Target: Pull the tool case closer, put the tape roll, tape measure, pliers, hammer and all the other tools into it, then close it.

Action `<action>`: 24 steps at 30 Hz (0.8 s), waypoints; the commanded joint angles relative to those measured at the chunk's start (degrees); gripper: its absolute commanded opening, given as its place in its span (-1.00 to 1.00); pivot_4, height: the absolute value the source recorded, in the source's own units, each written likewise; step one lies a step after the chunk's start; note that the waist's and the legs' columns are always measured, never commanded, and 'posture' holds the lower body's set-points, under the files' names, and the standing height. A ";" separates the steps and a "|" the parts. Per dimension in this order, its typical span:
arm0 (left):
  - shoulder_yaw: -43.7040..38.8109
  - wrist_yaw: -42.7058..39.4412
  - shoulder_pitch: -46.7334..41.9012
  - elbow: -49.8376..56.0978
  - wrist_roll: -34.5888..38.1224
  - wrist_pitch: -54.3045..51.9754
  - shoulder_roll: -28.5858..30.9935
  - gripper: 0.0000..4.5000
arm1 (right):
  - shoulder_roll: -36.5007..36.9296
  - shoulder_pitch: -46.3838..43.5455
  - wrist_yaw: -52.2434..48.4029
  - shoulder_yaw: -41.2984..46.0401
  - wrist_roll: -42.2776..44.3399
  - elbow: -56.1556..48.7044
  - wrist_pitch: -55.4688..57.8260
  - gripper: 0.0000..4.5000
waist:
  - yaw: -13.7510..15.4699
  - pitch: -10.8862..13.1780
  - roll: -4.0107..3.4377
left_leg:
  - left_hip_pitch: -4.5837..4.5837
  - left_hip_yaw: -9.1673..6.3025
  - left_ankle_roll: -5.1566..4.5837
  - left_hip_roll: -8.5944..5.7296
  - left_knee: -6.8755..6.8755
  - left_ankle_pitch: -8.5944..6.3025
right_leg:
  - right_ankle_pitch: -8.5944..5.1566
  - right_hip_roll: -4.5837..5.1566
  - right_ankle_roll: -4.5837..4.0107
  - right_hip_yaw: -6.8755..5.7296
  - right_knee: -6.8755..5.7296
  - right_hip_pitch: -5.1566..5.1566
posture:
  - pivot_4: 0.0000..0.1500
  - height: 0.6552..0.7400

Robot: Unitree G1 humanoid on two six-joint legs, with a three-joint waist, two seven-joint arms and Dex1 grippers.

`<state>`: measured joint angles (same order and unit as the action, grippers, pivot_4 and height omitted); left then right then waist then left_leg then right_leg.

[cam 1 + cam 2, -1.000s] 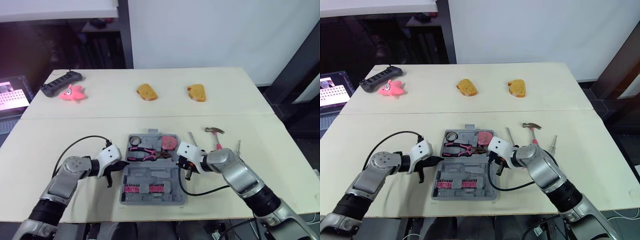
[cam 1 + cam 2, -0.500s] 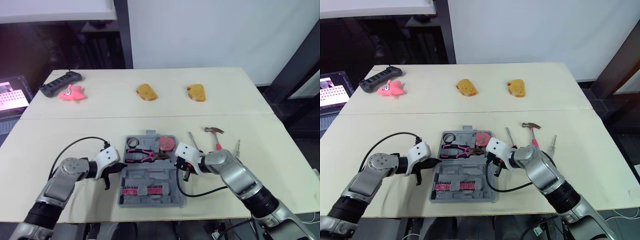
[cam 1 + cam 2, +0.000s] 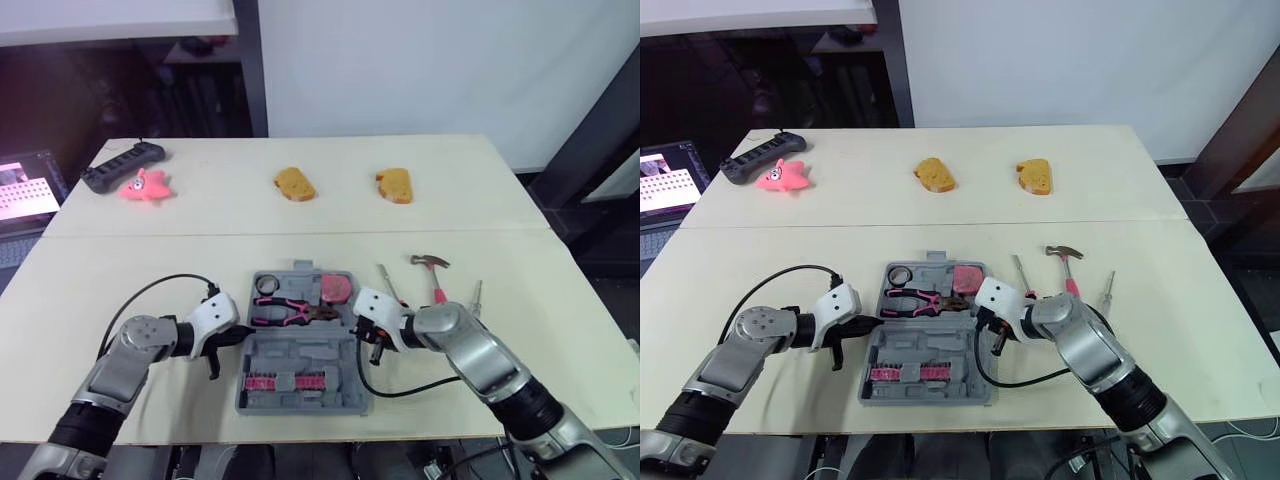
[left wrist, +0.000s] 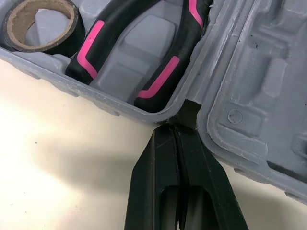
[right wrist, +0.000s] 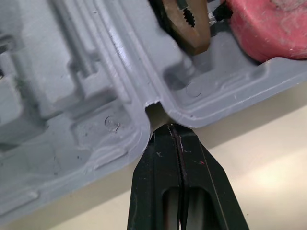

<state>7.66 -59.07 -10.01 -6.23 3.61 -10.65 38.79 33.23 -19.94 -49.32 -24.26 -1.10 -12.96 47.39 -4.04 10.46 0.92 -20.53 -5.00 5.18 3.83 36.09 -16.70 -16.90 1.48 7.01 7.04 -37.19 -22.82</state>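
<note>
With my left pincer [image 4: 176,128] and right pincer [image 5: 176,127] pressed together at 9 and 3 o'clock of the tool case [image 3: 300,352], I've dragged it slightly nearer, so backing both pincers away looks next.

You have the tool case [image 3: 303,352] lying open at the front middle of the tabletop [image 3: 120,275]. In its far half, the tape roll [image 3: 266,285] sits at the left, the pliers [image 3: 290,310] in the middle and the tape measure [image 3: 338,287] at the right. A row of bits [image 3: 285,380] lies in the near half. The left gripper [image 4: 176,129] meets the case's left edge at the hinge notch, and the right gripper [image 5: 176,128] meets the right edge likewise. Right of the case you find a screwdriver [image 3: 388,283], then the hammer [image 3: 433,272], then a second screwdriver [image 3: 476,296]. Far back lie two bread pieces [image 3: 294,184], with a starfish toy [image 3: 145,187] and a handheld device [image 3: 122,166] at the far left.
</note>
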 commanded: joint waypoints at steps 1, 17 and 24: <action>-2.29 -0.22 1.65 -1.35 0.37 0.33 2.93 -1.00 | 3.34 2.04 -1.83 2.07 1.44 1.79 -2.39 -0.99 | 0.03 0.01 -0.01 | 0.00 0.01 0.00 0.00 -0.01 0.00 | 0.00 0.01 0.01 0.00 0.01 0.00 | 1.00 1.00; -31.18 -12.21 16.78 9.95 22.18 -1.34 15.28 -1.00 | 18.40 18.60 -14.49 38.34 21.43 -5.24 -14.39 -0.99 | 0.86 0.63 -0.04 | -0.92 0.01 -0.01 -0.01 -0.02 -0.01 | 0.01 0.07 0.06 -0.06 0.02 -0.82 | 1.00 1.00; -41.36 -18.82 26.24 2.16 22.53 0.24 18.61 -0.13 | 20.50 33.86 -21.58 59.42 25.21 1.90 -20.16 0.06 | 1.10 0.77 0.12 | -0.84 0.14 0.00 -0.01 0.06 0.00 | -0.12 0.08 -0.10 0.02 0.10 -0.72 | 1.00 1.00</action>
<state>-31.47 -76.38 15.86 -3.04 26.23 -12.15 56.64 53.43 12.92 -69.74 31.99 23.82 -11.92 30.61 -2.94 11.23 1.04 -21.36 -4.85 5.19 3.82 36.15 -16.70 -17.02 1.56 6.90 7.07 -37.08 -23.54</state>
